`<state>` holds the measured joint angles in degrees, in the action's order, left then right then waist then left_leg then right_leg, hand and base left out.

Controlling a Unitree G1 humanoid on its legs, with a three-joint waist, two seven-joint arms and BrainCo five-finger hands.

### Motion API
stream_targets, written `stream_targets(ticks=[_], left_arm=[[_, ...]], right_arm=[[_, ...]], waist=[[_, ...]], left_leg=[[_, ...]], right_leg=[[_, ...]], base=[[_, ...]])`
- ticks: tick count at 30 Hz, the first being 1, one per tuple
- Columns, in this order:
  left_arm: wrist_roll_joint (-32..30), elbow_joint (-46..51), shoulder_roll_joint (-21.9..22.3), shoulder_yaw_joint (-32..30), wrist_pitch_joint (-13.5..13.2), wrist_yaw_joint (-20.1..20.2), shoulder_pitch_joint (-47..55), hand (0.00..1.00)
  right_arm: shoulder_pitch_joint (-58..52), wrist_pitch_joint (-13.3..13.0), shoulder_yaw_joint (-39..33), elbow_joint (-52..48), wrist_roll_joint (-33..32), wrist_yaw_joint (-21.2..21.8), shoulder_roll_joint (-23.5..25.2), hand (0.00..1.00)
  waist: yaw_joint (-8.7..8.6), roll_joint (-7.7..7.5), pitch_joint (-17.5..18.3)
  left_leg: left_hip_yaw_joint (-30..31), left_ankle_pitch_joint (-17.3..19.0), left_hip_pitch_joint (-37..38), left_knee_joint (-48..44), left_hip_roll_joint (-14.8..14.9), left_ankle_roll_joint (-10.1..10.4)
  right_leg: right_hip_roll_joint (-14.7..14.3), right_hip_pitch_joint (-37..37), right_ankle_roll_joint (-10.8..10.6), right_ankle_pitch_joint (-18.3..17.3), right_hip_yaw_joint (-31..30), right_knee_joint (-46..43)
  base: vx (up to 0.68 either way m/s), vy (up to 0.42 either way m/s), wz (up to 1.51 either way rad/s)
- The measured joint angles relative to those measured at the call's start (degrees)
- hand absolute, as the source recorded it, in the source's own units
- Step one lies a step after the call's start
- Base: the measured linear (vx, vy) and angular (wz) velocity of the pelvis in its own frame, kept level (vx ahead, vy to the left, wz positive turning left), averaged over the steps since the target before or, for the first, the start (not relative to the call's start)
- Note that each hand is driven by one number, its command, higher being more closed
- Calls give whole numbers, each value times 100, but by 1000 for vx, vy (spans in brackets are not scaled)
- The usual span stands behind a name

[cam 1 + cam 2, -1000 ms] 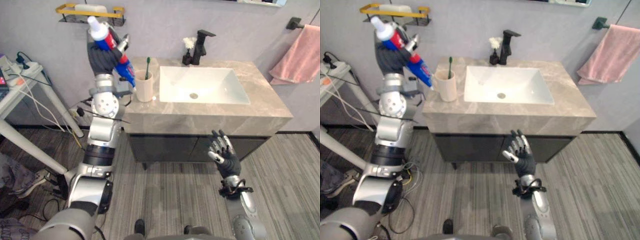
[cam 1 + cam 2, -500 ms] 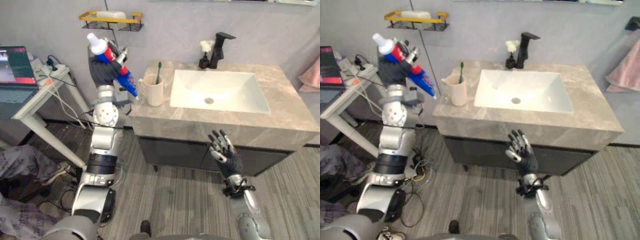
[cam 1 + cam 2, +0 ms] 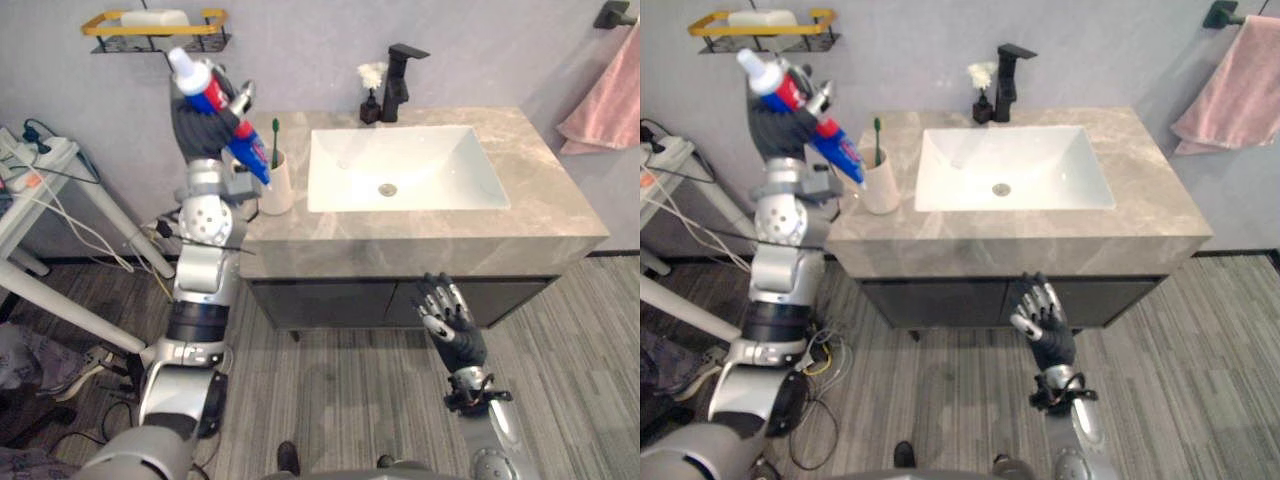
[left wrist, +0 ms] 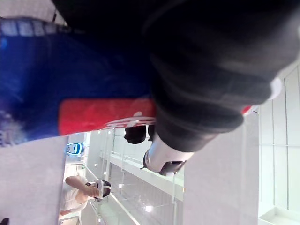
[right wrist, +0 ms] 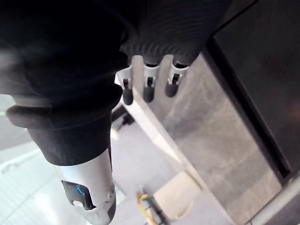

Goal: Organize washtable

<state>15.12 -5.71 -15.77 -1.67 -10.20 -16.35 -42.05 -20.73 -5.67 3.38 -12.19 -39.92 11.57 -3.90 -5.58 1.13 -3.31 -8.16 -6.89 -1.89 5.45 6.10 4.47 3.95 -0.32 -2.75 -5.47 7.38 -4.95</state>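
Note:
My left hand [image 3: 204,128] is raised by the left end of the grey stone washtable [image 3: 420,238] and is shut on a red, blue and white toothpaste tube [image 3: 218,108]. The tube is tilted, white cap up, and its lower end points down at the beige cup [image 3: 278,188]. A green toothbrush [image 3: 274,136] stands in that cup. The left wrist view shows the tube [image 4: 93,112] close against that hand [image 4: 201,70]. My right hand [image 3: 456,332] hangs open, low in front of the dark cabinet, with its fingers [image 5: 147,89] straight.
A white sink [image 3: 400,170] is set in the countertop, with a black faucet [image 3: 398,80] and a small dark bottle behind it. A yellow wall shelf [image 3: 150,22] holds a soap bar. A pink towel [image 3: 606,98] hangs at the right. A white side table [image 3: 40,172] stands at the left.
The camera has swung, so the whole scene has shifted. My left hand still holds the tube, whose lower end is now closer to the cup. My right hand is slightly lower.

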Motion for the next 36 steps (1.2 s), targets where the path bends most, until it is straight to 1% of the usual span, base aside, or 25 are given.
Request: stream_targets(ticks=[4, 11, 14, 19, 22, 24, 25, 26, 27, 30, 36], left_arm=[[-2, -189, -355, -10, -8, -24, -335, 100], [-3, -404, -551, -31, -9, -37, -458, 100], [-4, -696, -636, -29, -9, -57, -759, 100], [0, -1193, -924, 14, -11, -144, -1329, 100], [3, -1390, -1217, 263, -24, -156, -1541, 100], [12, -1556, -1426, 388, -28, -160, -1710, 100], [17, -1609, -1445, 388, -28, -165, -1751, 100], [30, -1728, -1485, 389, -28, -176, -1836, 100], [44, -1760, -1524, 389, -27, -220, -1857, 100], [73, -1765, -1638, 397, -28, -286, -1984, 100], [72, -1912, -1649, 498, -35, -386, -2128, 100]], right_arm=[[-60, 0, 0, 0, 0, 0, 6, 0], [-175, 0, -8, 0, 0, 15, 12, 0], [-168, 0, -3, 0, 0, 68, 13, 0], [-169, -5, -3, -4, -3, 113, 9, 0], [-147, -8, -2, -4, -5, 113, -31, 0], [-109, -10, 12, -4, -7, 113, -74, 0], [-108, -12, 13, -4, -9, 113, -82, 0], [-107, -14, 26, -4, -9, 113, -101, 0], [-107, -25, 57, -4, -14, 113, -108, 0], [-89, -37, 189, -4, -16, 114, -108, 0], [-44, -40, 205, -4, -20, 113, -110, 0]], waist=[[-5, -1, 5], [-15, -5, 8], [-3, -7, 9], [-15, -17, 6], [-8, -99, -11], [-17, -230, -30], [-19, -273, -48], [-27, -359, -77], [-40, -413, -74], [-34, -490, -113], [-31, -602, -244]], left_leg=[[-135, 0, -82, 5, 16, -1], [-178, -36, -207, 40, -2, -45], [-188, -76, -314, 23, -4, -73], [-217, -149, -548, 10, -3, -90], [-278, -159, -644, 12, 22, -77], [-322, -176, -742, 12, 48, -77], [-338, -176, -742, 11, 55, -76], [-354, -177, -749, 11, 67, -76], [-356, -179, -778, 10, 73, -73], [-358, -205, -912, 7, 81, -71], [-349, -208, -942, 5, 85, -71]], right_leg=[[-17, -116, -11, 122, -134, 57], [-6, -270, -37, 231, -196, 131], [-6, -353, -39, 266, -210, 128], [-11, -612, -51, 343, -273, 120], [-25, -739, -43, 392, -352, 137], [-58, -817, -40, 492, -416, 249], [-62, -816, -41, 510, -430, 270], [-73, -818, -33, 530, -443, 298], [-79, -848, -29, 535, -445, 304], [-88, -979, -17, 558, -446, 306], [-94, -1004, -14, 560, -444, 316]], base=[[-55, 15, -20], [-32, 16, -5], [-2, 2, -1], [-13, 4, -4], [-30, 0, -14], [-26, -10, -15], [-14, -13, -10], [-8, -10, -8], [-4, -15, -5], [0, 0, 0], [0, 0, 0]])
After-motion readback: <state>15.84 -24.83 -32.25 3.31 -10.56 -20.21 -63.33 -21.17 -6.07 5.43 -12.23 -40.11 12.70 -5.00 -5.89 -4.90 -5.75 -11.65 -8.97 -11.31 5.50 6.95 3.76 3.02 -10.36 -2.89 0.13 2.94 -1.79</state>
